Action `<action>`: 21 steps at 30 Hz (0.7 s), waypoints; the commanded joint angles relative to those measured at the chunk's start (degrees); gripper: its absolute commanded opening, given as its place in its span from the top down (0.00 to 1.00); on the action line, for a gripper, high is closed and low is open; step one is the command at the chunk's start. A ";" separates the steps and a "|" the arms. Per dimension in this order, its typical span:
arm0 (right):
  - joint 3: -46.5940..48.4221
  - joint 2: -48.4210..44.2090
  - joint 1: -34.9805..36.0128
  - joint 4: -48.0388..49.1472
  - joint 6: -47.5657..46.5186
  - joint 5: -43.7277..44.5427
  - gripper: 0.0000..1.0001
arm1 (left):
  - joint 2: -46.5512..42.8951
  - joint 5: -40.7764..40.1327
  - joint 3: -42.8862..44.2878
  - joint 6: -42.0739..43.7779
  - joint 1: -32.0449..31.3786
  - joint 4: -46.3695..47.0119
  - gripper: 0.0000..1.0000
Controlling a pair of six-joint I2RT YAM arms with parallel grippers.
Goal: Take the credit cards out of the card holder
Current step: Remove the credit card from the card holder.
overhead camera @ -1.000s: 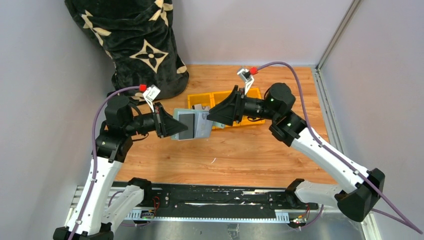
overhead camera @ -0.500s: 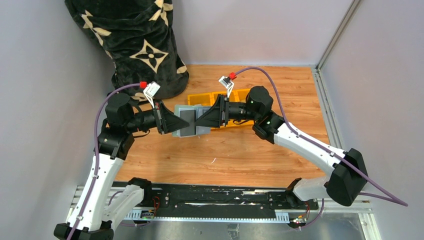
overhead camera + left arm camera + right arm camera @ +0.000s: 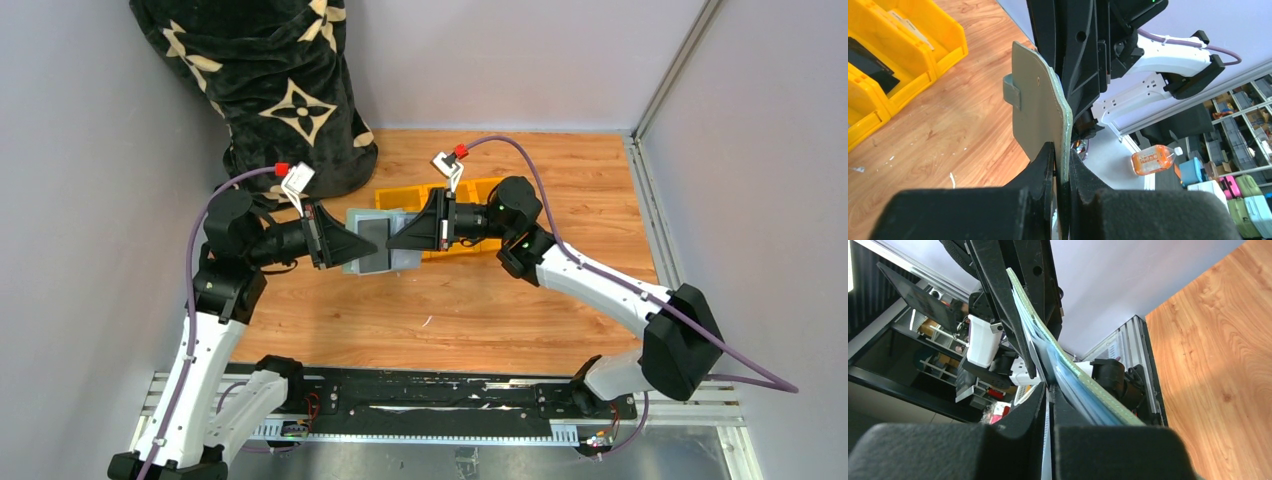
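Right gripper (image 3: 391, 243) has advanced, pinching card holder (image 3: 383, 262) opposite left gripper (image 3: 352, 249).

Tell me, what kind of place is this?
Probably a robot lab or workshop: a left arm and a right arm bolted beside a wooden table, grey panels walling it in, and shelves of storage boxes in the room behind.
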 commanded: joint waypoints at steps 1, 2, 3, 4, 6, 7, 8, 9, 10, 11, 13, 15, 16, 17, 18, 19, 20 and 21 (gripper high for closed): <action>-0.85 0.97 1.00 6.42 3.89 -0.88 0.98 | -0.06 3.71 -0.82 -3.35 -0.56 5.35 0.95; -1.03 1.08 0.91 7.09 4.39 -0.85 1.00 | -0.12 4.20 -0.83 -3.78 -0.56 5.83 0.94; -1.46 1.24 0.82 8.12 4.92 -0.82 1.00 | -0.06 4.84 -0.88 -4.23 -0.56 6.16 0.93; -1.89 1.20 0.68 9.12 5.63 -0.84 1.00 | -0.06 5.33 -0.95 -4.74 -0.56 6.52 0.90; -2.67 1.13 0.35 11.25 6.80 -0.76 1.00 | -0.06 6.10 -1.26 -5.91 -0.56 7.68 0.84; -2.92 1.07 0.27 11.82 7.24 -0.81 1.00 | -0.20 6.45 -1.47 -6.62 -0.56 8.29 0.80; -3.14 0.96 0.06 12.35 7.53 -0.88 1.00 | -0.17 6.92 -1.89 -7.56 -0.56 9.18 0.78; -3.41 0.88 0.02 12.62 7.60 -0.95 1.00 | -0.15 7.32 -2.28 -8.76 -0.56 10.22 0.76; -3.54 0.67 -0.08 12.76 7.62 -1.08 1.00 | -0.22 7.80 -2.63 -10.00 -0.56 11.53 0.74; -3.85 0.52 -0.17 12.76 7.45 -1.10 1.00 | -0.15 8.09 -3.06 -11.27 -0.56 12.64 0.73; -4.13 -0.12 -0.28 12.43 7.08 -1.04 1.00 | -0.17 8.47 -3.56 -13.38 -0.56 14.46 0.72; -4.23 -0.68 -0.35 11.00 6.00 -0.94 1.00 | -0.27 8.70 -4.00 -14.81 -0.56 15.74 0.72; -4.26 -1.06 -0.38 10.07 5.29 -0.81 1.00 | -0.27 8.86 -4.26 -15.55 -0.56 16.45 0.73; -4.35 -1.41 -0.47 9.38 4.55 -0.70 1.00 | -0.27 9.04 -4.45 -16.20 -0.56 17.02 0.74; -4.52 -1.77 -0.59 8.85 4.09 -0.67 1.00 | -0.19 9.33 -4.59 -16.69 -0.56 17.49 0.76; -4.72 -2.09 -0.78 8.61 3.84 -0.67 1.00 | -0.15 9.59 -4.69 -17.09 -0.56 17.88 0.79; -4.94 -2.32 -1.01 8.53 3.73 -0.67 1.00 | -0.22 9.85 -4.78 -17.38 -0.56 18.19 0.81; -5.21 -2.58 -1.32 8.29 3.54 -0.67 1.00 | -0.23 10.03 -4.77 -17.56 -0.56 18.28 0.83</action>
